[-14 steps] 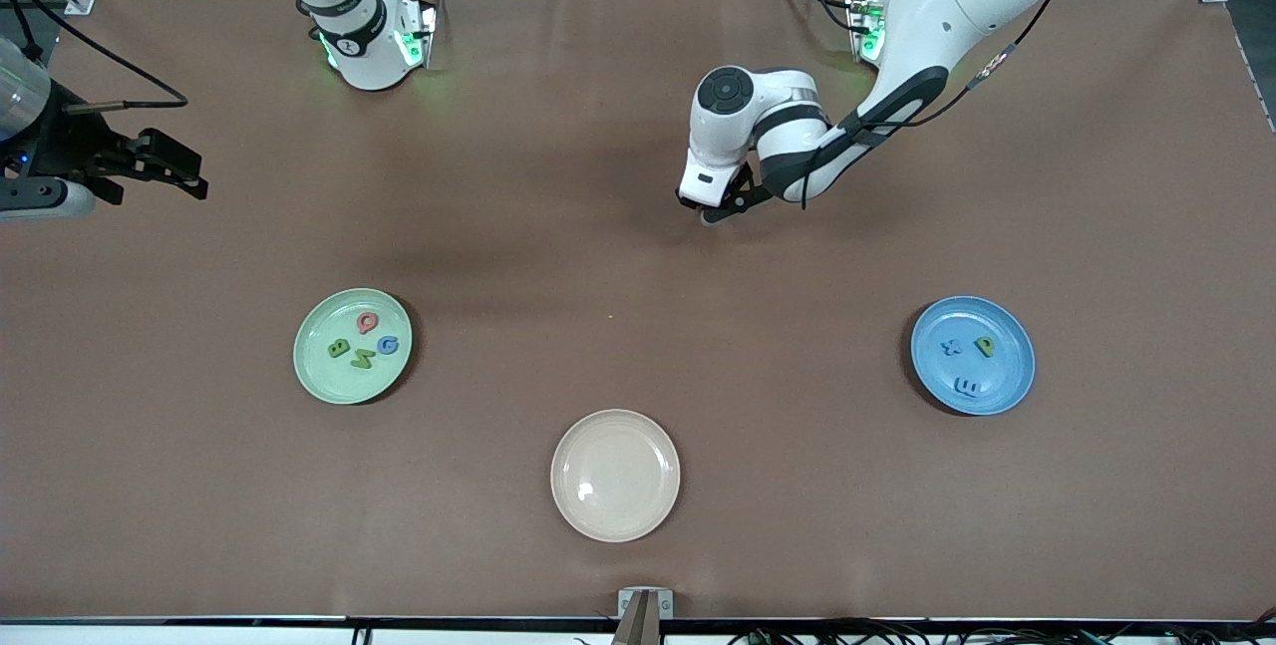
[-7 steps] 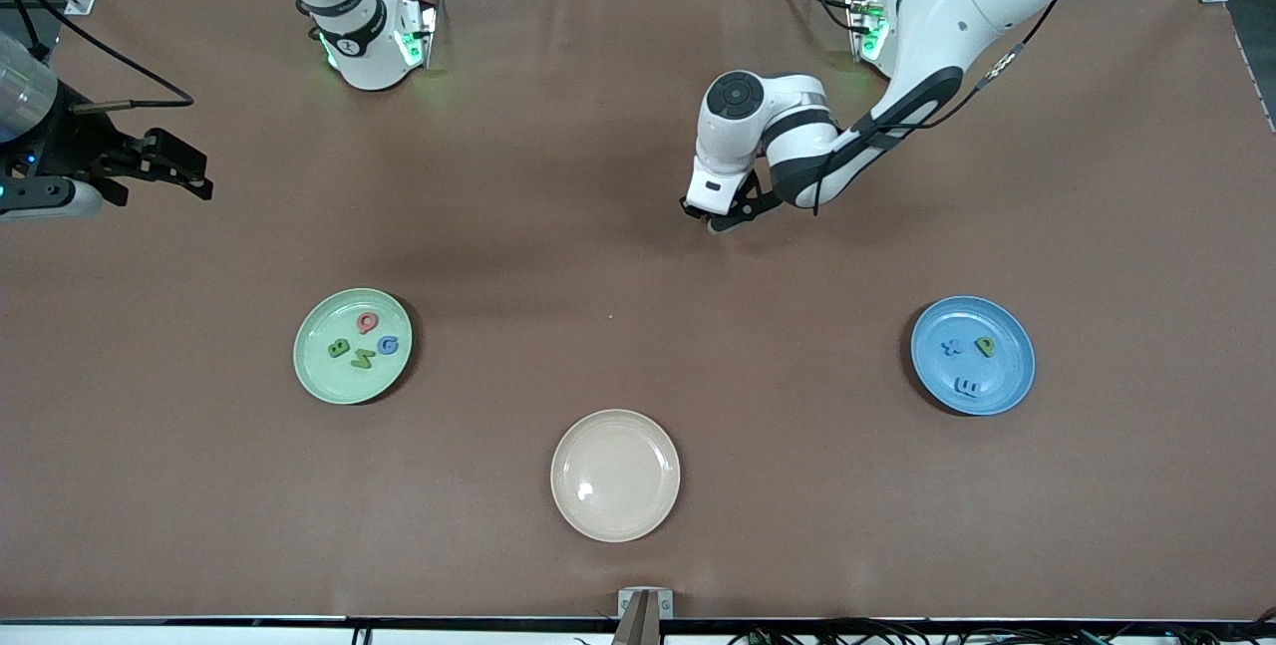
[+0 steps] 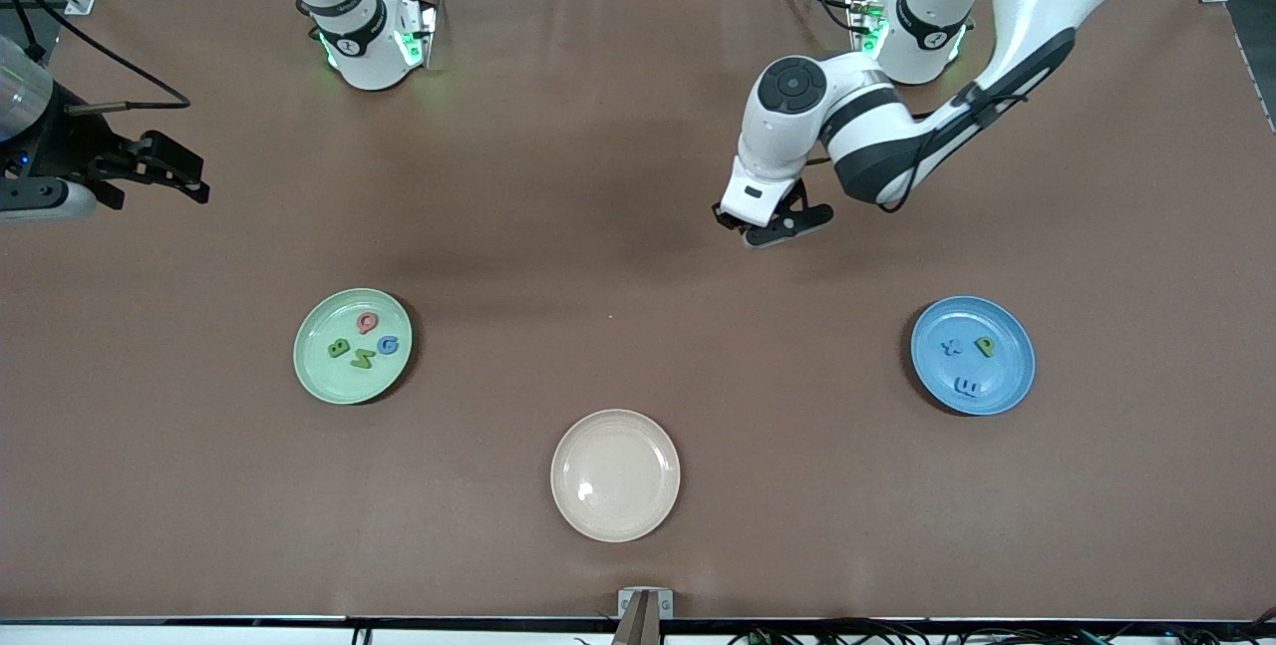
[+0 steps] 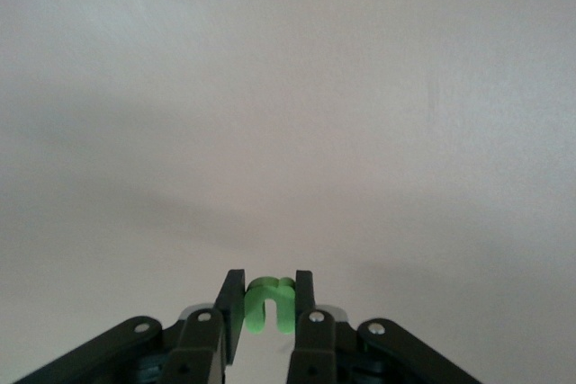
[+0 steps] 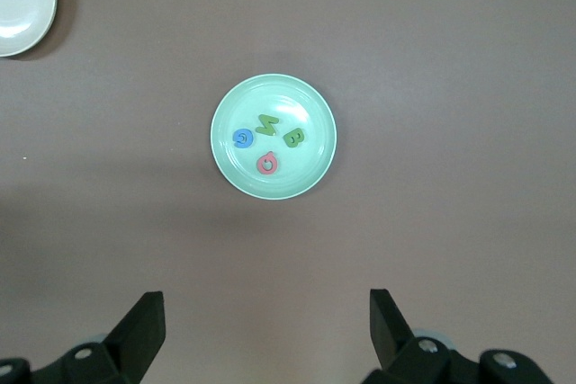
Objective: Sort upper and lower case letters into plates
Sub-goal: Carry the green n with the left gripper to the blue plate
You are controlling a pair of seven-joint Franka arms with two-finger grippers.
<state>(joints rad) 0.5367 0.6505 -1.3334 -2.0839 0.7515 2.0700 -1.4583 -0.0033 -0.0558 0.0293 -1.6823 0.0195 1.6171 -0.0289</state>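
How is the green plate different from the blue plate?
The green plate is pale green; the blue plate is blue. The green plate holds four letters, one of them red; the blue plate holds three, none red. The green plate sits toward the right arm's end of the table, the blue plate toward the left arm's end. Both are round, shallow and look the same size.

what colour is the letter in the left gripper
Bright green letter, seen best in the left wrist view.

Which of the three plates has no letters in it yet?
The cream-beige plate, nearest the front camera. The pale green plate holds four letters and the blue plate holds three.
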